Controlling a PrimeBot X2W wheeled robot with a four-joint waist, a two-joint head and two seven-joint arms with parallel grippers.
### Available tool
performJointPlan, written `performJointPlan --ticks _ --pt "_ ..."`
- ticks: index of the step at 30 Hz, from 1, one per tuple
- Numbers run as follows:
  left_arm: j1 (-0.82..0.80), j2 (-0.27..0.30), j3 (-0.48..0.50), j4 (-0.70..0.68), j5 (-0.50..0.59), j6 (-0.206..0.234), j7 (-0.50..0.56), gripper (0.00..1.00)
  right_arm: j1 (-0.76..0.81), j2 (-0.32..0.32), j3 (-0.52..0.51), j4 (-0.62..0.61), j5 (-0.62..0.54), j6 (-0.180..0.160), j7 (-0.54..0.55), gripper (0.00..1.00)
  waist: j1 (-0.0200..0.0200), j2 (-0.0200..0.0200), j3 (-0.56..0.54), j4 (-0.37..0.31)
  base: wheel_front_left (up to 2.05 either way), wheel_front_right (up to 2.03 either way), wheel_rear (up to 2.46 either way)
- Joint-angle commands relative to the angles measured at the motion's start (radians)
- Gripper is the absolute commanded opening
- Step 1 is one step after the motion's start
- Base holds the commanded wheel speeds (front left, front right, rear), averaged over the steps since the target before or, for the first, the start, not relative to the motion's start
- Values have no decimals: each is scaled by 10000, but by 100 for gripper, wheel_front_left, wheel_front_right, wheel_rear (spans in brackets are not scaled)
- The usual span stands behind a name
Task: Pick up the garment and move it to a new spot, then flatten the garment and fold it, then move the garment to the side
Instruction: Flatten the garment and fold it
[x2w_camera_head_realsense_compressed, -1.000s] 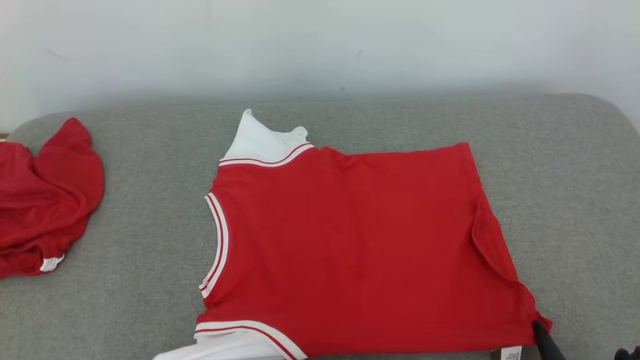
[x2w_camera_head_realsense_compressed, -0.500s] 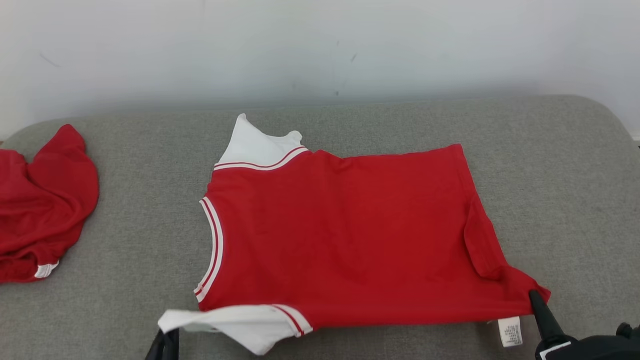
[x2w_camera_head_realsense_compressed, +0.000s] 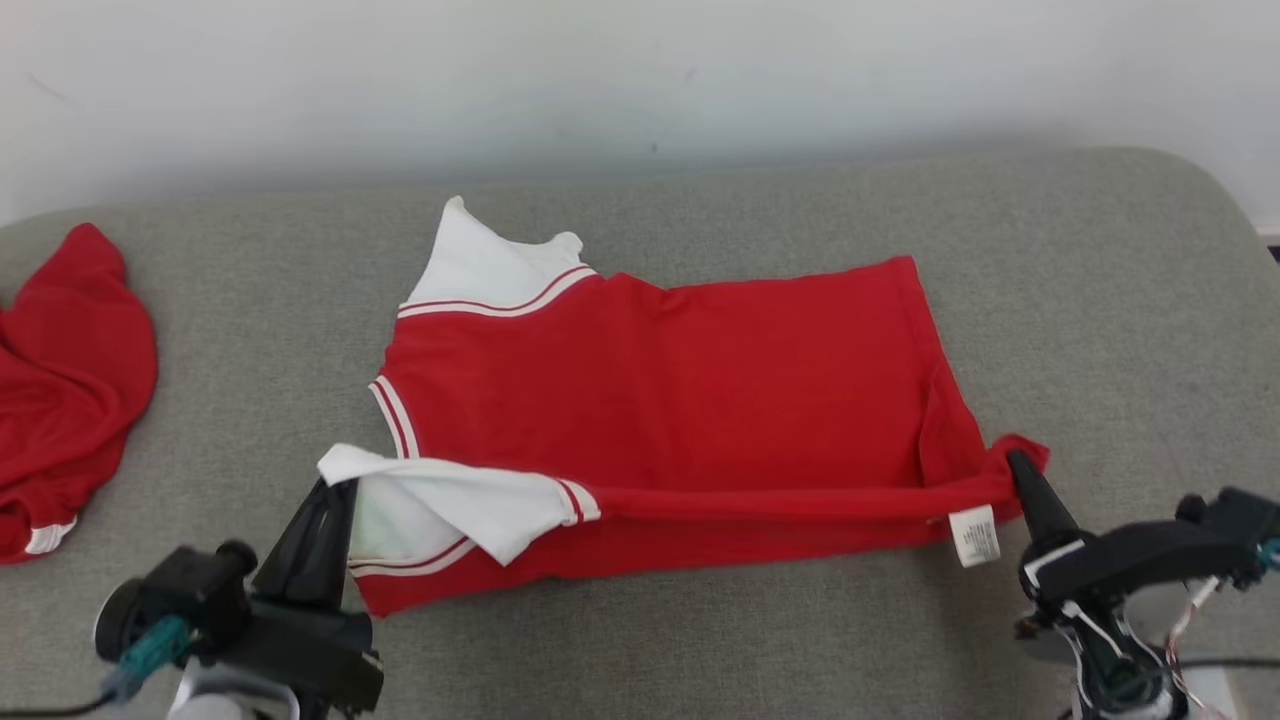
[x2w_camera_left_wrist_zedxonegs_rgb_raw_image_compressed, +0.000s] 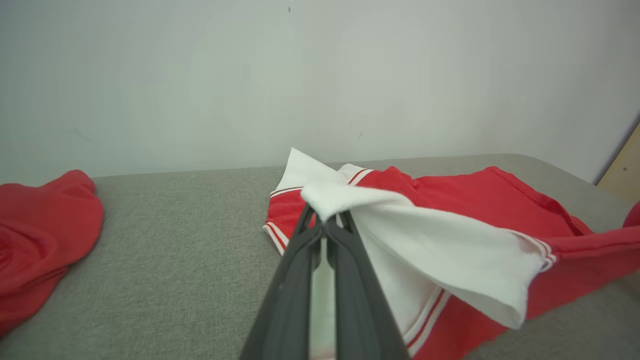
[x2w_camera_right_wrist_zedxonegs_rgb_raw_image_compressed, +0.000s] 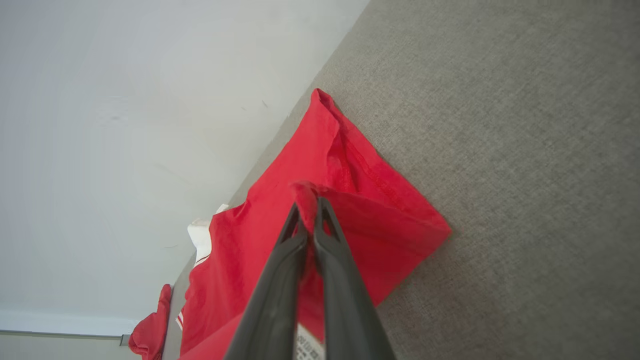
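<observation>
A red knit T-shirt (x2w_camera_head_realsense_compressed: 680, 390) with white sleeves and striped trim is spread on the grey woven cushion (x2w_camera_head_realsense_compressed: 700, 640), its near edge raised into a taut ridge. The near white sleeve (x2w_camera_head_realsense_compressed: 450, 495) is pinched tight by the left gripper (x2w_camera_head_realsense_compressed: 338, 488), and the hem corner beside the white care label (x2w_camera_head_realsense_compressed: 975, 535) is clamped by the right gripper (x2w_camera_head_realsense_compressed: 1022, 468). A crumpled red garment (x2w_camera_head_realsense_compressed: 60, 380) lies well apart at the left.

— What colour is the shirt (x2w_camera_head_realsense_compressed: 700, 380)?
— Red, with white sleeves (x2w_camera_head_realsense_compressed: 480, 270) and red-and-white striped trim; its label (x2w_camera_head_realsense_compressed: 975, 535) is white.
— And around it?
— A grey fabric table (x2w_camera_head_realsense_compressed: 1100, 300), a white wall (x2w_camera_head_realsense_compressed: 640, 80), another red cloth (x2w_camera_head_realsense_compressed: 60, 370) with white trim.
</observation>
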Motion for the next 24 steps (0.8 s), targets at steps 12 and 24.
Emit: performJointPlan --ticks 12,24 --pt "-2340 -32 -265 3149 -7 -571 -375 0 -2094 -87 546 2095 -1234 3 -599 0 -1 -1 664 -146 0 0 0" --pt "-2773 -365 -153 3887 198 -654 -618 100 -2438 -579 1255 2866 -1385 3 -1916 100 -1 -1 459 60 0 0 0"
